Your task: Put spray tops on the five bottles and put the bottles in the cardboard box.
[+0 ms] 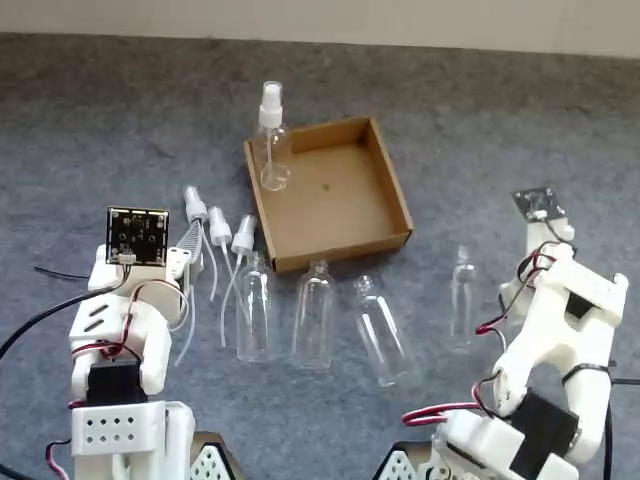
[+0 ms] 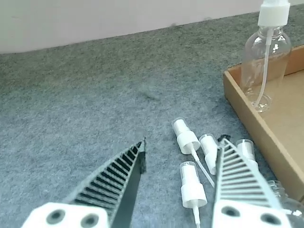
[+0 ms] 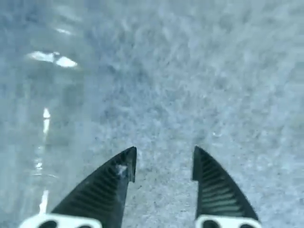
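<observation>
The left pincer [image 2: 183,141] gapes wide with the loose tops [image 2: 192,190] lying just ahead between its fingers, light, slick plastic with whippy tubes, probably best pinched at the stiff collar; the right pincer [image 3: 164,149] also stands open.

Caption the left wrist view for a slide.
Open left gripper above loose spray tops, beside the cardboard box holding one capped bottle.
</observation>
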